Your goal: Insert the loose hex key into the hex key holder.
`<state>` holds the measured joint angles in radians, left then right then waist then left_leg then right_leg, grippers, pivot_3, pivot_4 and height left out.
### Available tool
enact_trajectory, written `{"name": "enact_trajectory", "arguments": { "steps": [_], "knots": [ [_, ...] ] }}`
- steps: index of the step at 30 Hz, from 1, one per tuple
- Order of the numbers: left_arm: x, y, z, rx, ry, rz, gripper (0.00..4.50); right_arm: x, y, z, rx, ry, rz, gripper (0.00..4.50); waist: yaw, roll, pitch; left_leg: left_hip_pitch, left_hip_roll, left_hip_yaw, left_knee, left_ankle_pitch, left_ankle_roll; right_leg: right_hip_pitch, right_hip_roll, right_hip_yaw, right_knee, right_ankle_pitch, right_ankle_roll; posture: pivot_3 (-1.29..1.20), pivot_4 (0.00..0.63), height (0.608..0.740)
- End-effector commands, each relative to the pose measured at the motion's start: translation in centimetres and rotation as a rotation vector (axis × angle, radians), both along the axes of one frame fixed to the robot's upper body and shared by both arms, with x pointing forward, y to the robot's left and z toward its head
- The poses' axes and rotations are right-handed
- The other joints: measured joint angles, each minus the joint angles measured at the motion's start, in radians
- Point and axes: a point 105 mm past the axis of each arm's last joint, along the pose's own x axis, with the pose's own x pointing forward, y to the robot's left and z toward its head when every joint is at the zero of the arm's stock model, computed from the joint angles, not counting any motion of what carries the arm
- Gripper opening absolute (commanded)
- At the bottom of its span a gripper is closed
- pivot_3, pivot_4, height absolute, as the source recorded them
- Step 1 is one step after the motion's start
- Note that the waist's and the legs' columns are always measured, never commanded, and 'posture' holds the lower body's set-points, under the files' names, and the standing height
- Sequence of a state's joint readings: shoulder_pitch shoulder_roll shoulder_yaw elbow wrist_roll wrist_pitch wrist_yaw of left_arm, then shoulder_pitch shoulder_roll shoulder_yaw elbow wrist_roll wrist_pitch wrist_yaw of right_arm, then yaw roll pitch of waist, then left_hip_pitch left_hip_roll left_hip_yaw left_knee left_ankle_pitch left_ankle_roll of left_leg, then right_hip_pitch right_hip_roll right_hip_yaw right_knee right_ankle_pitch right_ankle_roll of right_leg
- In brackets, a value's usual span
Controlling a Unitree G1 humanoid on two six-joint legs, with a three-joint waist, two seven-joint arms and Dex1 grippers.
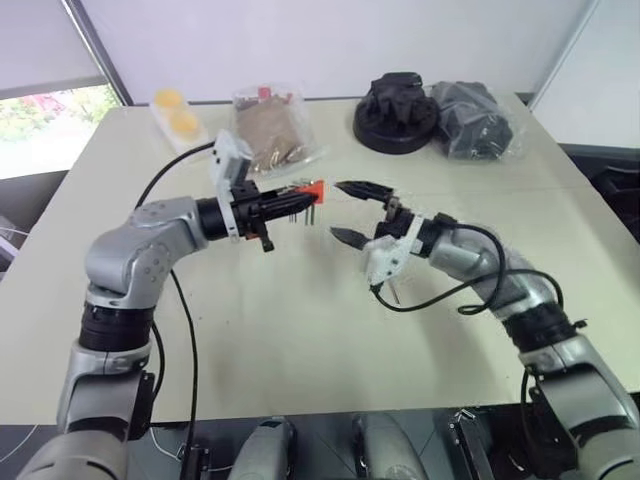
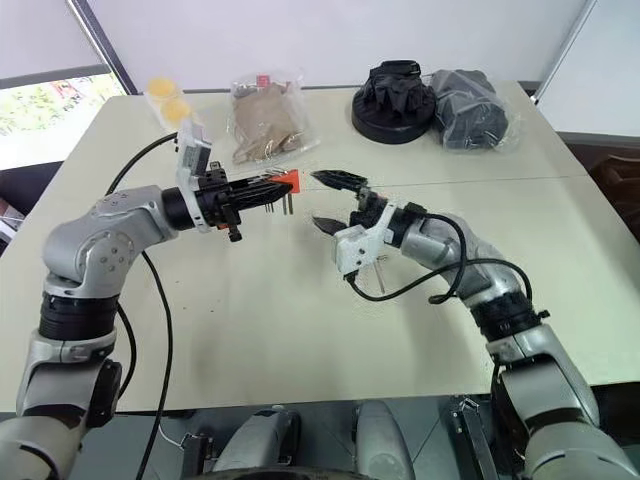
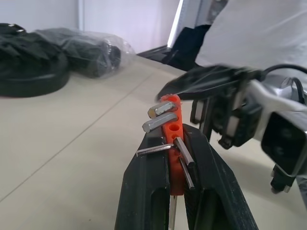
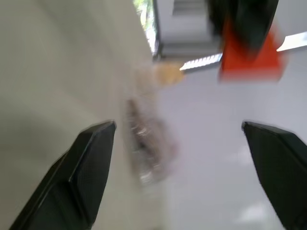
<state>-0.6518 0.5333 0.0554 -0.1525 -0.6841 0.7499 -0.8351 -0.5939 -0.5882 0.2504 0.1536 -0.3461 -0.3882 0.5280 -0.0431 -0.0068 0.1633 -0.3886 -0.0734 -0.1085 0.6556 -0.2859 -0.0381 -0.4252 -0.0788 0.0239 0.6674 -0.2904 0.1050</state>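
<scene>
Gripping the hex key holder above the beige table, the left gripper has its black fingers closed on the red-orange block, whose silver keys jut out. The right gripper hangs just beside it, fingers spread wide and empty. The loose hex key may be the thin rod lying crosswise at the holder, though that is unclear. Bagged items sit at the far edge.
</scene>
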Motion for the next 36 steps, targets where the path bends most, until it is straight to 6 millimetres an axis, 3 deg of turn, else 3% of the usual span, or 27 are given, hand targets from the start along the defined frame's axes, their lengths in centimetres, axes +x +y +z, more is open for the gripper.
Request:
{"name": "enact_trajectory", "arguments": {
  "steps": [1,3,5,7,12,16,23,31,36],
  "knots": [
    [-0.3,0.8,0.8,0.005,-0.093,0.053,0.00,1.1,-3.3,1.8,0.255,0.355,-0.187,4.42,0.002,0.000,0.000,-0.001,0.000,-0.001,0.002,0.000,0.000,0.000,0.000,0.000,0.000,0.000,0.000,0.00,0.150,0.740],
    [-0.4,0.6,0.3,0.011,-0.111,0.066,0.00,0.2,-4.4,1.6,0.337,0.600,-0.248,4.42,0.002,0.000,0.000,-0.002,0.000,-0.001,0.004,0.000,0.001,0.000,0.000,0.000,0.000,0.000,0.000,0.00,0.150,0.740],
    [-0.2,0.3,-0.4,0.027,-0.158,0.090,0.00,-1.7,-4.0,1.6,0.461,0.869,-0.272,4.42,0.004,0.000,0.000,-0.003,0.000,-0.002,0.005,-0.001,0.002,0.000,0.000,-0.001,0.001,0.000,0.000,0.00,0.150,0.740],
    [0.0,-0.4,-0.8,0.020,-0.168,0.100,0.00,-3.0,-4.3,1.3,0.476,0.987,-0.320,4.42,0.009,0.000,0.000,-0.003,0.000,-0.002,0.005,-0.001,0.002,0.000,-0.001,-0.001,0.001,0.000,0.000,0.00,0.150,0.740],
    [-0.4,-1.7,-1.3,-0.005,-0.164,0.050,0.00,-5.8,-5.2,-2.1,0.425,1.171,-0.546,4.42,0.033,0.000,0.000,-0.004,-0.001,-0.002,0.007,-0.002,0.004,0.000,-0.002,-0.001,0.000,0.000,0.000,0.00,0.150,0.740],
    [-0.2,-2.2,-1.4,-0.013,-0.159,0.035,0.00,-6.8,-6.1,-3.7,0.406,1.231,-0.648,4.42,0.035,0.000,0.000,-0.005,-0.002,-0.001,0.008,-0.003,0.004,0.000,-0.003,-0.001,-0.001,0.000,0.000,0.00,0.150,0.740],
    [0.2,-2.2,-1.8,0.004,-0.163,0.020,0.00,-5.5,-7.5,-4.8,0.460,1.183,-0.779,4.42,0.030,0.000,0.000,-0.004,-0.001,-0.001,0.008,-0.003,0.004,0.000,-0.002,-0.001,0.000,0.000,0.000,0.00,0.150,0.740],
    [0.4,-2.2,-1.7,0.007,-0.169,0.024,0.00,-5.0,-4.3,-4.5,0.479,1.190,-0.679,4.42,0.030,0.000,0.000,-0.004,-0.001,-0.001,0.008,-0.003,0.004,0.000,-0.002,-0.001,0.000,0.000,0.000,0.00,0.150,0.740],
    [0.5,-2.1,-1.5,0.009,-0.173,0.033,0.00,-4.8,-4.2,-5.3,0.472,1.191,-0.698,4.42,0.032,0.000,0.000,-0.004,-0.002,-0.001,0.008,-0.003,0.004,0.000,-0.002,-0.001,0.000,0.000,0.000,0.00,0.150,0.740]
  ]
}}
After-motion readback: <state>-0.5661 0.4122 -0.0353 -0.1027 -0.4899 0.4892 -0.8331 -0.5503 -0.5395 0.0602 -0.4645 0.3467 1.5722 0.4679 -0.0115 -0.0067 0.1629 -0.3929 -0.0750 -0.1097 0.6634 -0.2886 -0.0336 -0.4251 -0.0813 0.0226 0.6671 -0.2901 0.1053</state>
